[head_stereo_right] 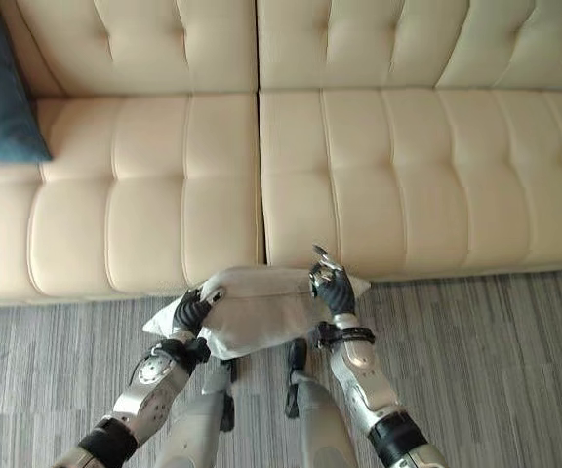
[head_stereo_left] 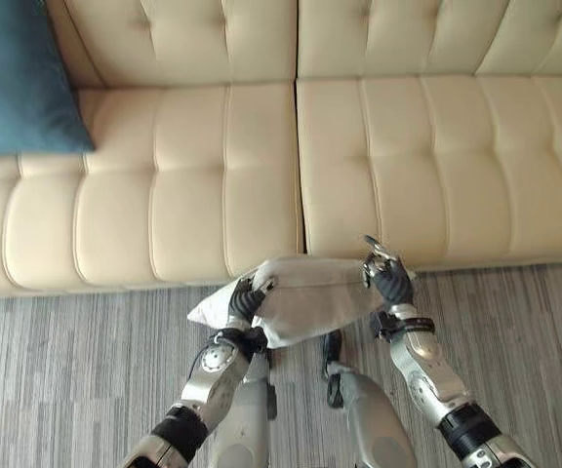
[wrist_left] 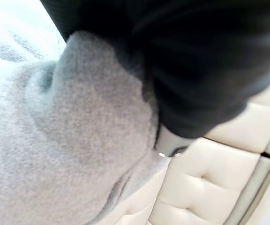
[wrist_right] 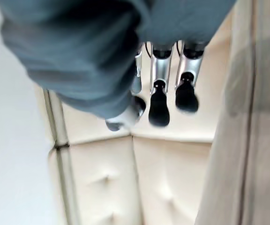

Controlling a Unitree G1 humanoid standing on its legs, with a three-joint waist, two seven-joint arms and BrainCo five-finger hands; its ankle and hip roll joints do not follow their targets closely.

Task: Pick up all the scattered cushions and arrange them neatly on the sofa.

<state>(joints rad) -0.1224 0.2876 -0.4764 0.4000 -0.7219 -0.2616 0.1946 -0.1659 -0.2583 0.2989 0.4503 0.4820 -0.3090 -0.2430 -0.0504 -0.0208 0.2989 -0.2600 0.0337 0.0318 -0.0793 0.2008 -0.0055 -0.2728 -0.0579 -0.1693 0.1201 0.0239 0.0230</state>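
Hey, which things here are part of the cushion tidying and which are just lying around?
Part of the job:
- grey cushion, held off the floor between the two hands
- left hand, curled on the cushion's edge
- right hand, against its other edge
- sofa, where it goes
- blue cushion, already on the sofa's left end

Just there:
- carpet
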